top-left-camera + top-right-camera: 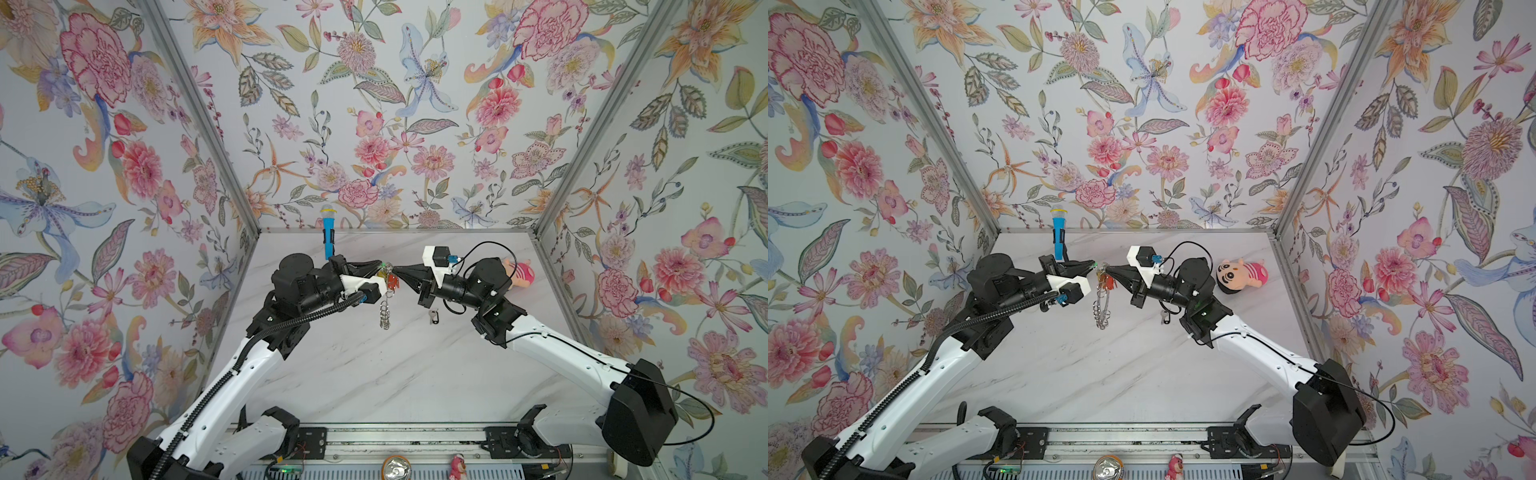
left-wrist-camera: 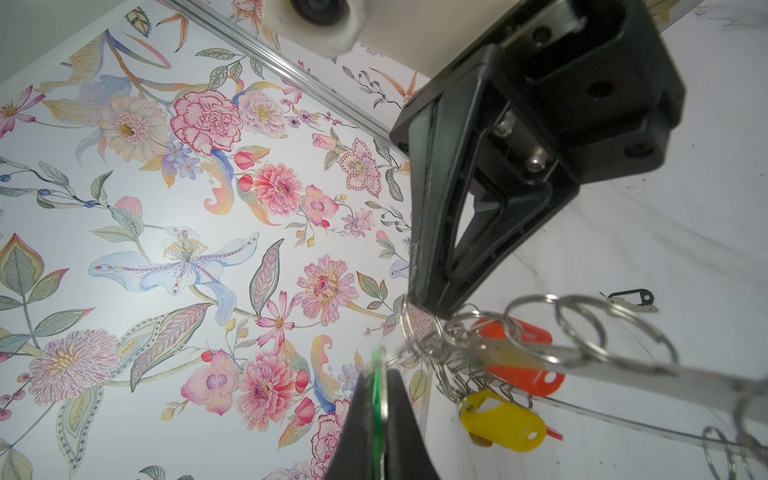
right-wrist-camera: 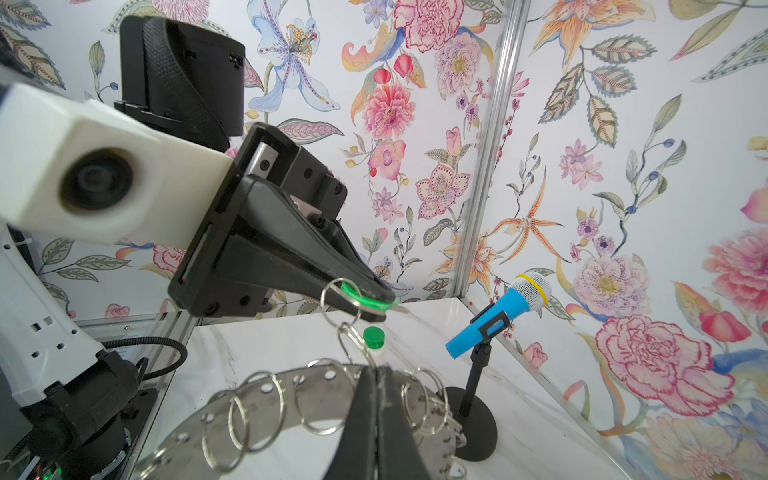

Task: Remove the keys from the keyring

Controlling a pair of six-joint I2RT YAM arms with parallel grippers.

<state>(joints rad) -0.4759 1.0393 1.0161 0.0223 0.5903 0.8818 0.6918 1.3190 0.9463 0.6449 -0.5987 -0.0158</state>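
Tugging may slip the green tag [image 2: 377,399] from the left pincer's [image 3: 376,307] clamp, or the keyring [image 3: 313,395] from the right pincer's [image 3: 376,370].

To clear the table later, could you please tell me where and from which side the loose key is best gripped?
Probably its black tag, from above: the key lies flat on the table, and the tag looks its widest part; pinch across its long edges.
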